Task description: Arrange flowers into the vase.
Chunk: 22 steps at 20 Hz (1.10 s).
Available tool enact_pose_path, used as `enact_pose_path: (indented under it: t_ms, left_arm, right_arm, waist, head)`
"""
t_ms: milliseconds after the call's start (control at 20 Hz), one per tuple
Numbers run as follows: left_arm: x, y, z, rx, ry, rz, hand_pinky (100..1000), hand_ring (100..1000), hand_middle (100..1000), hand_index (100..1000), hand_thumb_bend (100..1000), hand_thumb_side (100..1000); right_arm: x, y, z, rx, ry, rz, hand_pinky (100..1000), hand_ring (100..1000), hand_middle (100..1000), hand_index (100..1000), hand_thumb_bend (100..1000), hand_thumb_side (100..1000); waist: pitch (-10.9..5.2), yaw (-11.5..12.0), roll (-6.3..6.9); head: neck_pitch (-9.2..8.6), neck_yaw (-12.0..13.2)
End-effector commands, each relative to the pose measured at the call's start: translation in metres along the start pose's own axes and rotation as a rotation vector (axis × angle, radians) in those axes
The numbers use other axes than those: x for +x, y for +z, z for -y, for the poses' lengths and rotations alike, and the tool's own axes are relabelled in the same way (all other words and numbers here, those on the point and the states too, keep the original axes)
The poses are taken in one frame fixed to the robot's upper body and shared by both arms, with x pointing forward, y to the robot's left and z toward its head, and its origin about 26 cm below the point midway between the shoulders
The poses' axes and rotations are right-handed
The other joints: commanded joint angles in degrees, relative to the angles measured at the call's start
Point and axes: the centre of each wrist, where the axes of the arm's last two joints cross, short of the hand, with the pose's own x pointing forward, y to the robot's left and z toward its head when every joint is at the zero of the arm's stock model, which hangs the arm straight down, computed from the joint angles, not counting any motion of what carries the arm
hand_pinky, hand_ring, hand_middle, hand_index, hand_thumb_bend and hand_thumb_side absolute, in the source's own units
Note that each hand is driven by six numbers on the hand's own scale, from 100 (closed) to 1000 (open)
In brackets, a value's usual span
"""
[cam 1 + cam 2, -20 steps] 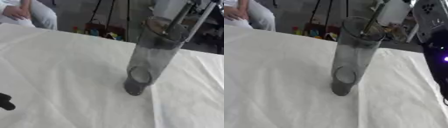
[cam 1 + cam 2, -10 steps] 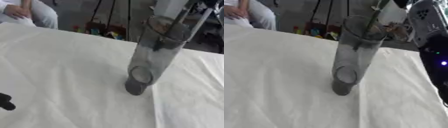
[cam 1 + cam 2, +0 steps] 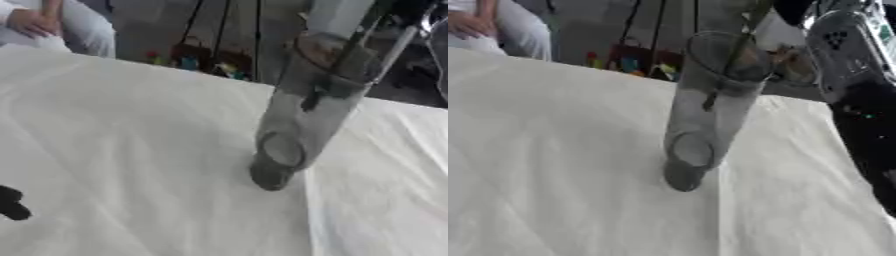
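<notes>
Fingers of left hand barely visible, state unclear; right arm beside vase; stem inside; white cloth

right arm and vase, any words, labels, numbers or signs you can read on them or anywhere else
No readable text in either view.
Right arm: a dark dotted mark on the silver shell, too blurred to read.
Vase: clear glass, no label.
Tablecloth: plain white, no print.
Colourful items on the floor beyond the table: too blurred to tell.
</notes>
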Motion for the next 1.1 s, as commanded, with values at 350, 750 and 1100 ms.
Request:
enact_pose_path:
  t_ms: [350, 750, 1100]
  left_arm:
    - [0.0051, -0.0066, 0.0024, -0.018, 0.010, 0.031, 532, 625, 647, 823, 100, 1000]
    - [0.0051, -0.0070, 0.0030, -0.025, 0.010, 0.031, 533, 626, 651, 824, 100, 1000]
    - [0.0050, -0.0065, 0.0026, -0.025, 0.009, 0.027, 534, 626, 652, 824, 100, 1000]
  right_arm:
    - [0.0157, -0.0017, -0.0018, 0.071, 0.044, 0.051, 273, 213, 100, 164, 100, 100]
    - [0.0114, 0.0030, -0.0063, 0.117, 0.045, 0.021, 303, 240, 100, 165, 100, 100]
    - [0.0114, 0.0067, -0.0046, 0.149, 0.150, -0.013, 528, 622, 100, 177, 100, 100]
  waist:
    - [-0.94, 0.22, 0.39]
    - [-0.38, 0.32, 0.39]
    - [-0.50, 0.07, 0.27]
  head:
    - [-1.47, -0.58]
    - [-1.75, -0.77]
    - [-1.76, -0.72]
